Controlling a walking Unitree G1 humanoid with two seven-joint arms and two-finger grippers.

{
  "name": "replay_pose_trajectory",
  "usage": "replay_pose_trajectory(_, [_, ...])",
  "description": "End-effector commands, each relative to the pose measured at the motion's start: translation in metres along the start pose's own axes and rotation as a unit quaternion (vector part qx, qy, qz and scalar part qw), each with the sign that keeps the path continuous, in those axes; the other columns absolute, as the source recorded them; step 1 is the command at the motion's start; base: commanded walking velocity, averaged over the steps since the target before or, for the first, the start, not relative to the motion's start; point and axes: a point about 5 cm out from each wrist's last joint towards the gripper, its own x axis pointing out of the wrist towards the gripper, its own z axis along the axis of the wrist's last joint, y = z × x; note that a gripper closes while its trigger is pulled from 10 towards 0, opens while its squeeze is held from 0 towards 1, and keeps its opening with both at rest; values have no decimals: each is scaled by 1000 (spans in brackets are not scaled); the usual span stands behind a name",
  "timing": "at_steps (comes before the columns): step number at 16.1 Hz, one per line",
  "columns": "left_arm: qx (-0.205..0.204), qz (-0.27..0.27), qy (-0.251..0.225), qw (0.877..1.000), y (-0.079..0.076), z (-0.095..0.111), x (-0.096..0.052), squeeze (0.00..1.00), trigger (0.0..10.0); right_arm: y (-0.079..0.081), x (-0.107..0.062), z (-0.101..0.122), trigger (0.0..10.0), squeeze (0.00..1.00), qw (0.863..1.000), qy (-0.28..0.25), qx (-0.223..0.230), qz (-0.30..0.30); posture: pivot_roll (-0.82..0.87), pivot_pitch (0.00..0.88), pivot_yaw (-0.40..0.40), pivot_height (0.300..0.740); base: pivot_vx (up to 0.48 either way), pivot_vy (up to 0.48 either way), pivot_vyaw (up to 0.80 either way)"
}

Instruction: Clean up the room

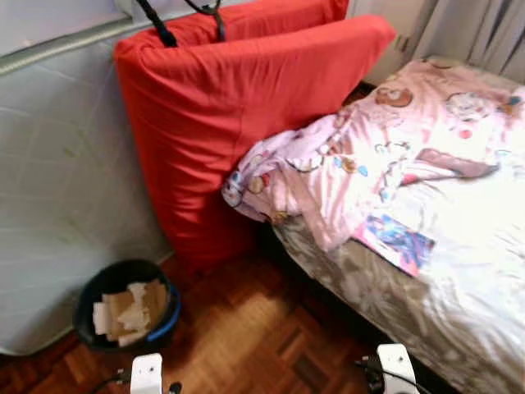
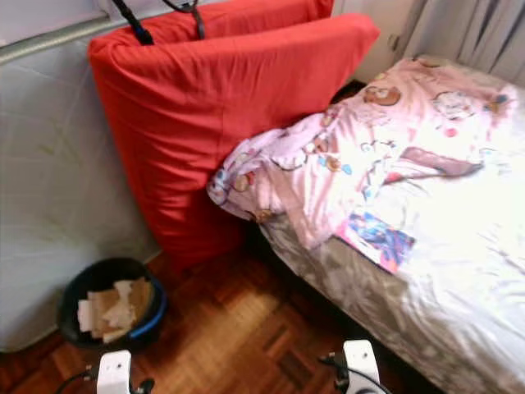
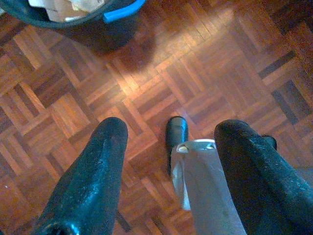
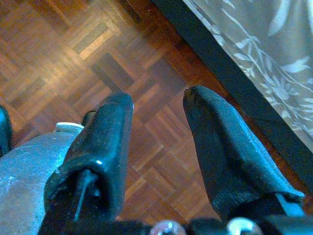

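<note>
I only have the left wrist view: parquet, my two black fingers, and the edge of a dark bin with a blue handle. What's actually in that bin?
Observer: The bin holds torn cardboard and crumpled paper, nearly to the rim.
Operator: Anything loose to pick up nearby?
Observer: A colourful booklet lies on the bed, near the edge facing the robot.
Operator: What's next to the bin?
Observer: A red mattress leans upright against the wall just behind it.
Operator: Is my right gripper free?
Observer: Yes, the right gripper hangs open over the floor beside the bed frame.
</note>
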Motion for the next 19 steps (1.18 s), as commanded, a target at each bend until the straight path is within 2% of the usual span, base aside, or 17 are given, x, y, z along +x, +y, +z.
replay_pose_trajectory(1, [-4,-71,0,997,-40,29,9,0,10000,-114,-14,156,10000,0,986,-114,118,-33,-63,0,6,740,0,0,0])
replay_pose_trajectory(5, [0,-71,0,997,-39,30,9,0,10000,-111,-13,155,10000,0,985,-112,132,-17,-67,0,14,740,0,0,0])
replay_pose_trajectory(6, [1,-71,1,998,-38,29,9,0,10000,-109,-12,152,10000,0,985,-98,142,-15,-69,0,21,740,0,0,0])
replay_pose_trajectory(19, [3,-71,2,997,-38,28,9,0,10000,-109,-12,151,10000,0,986,-93,138,-16,-70,0,23,740,0,0,0])
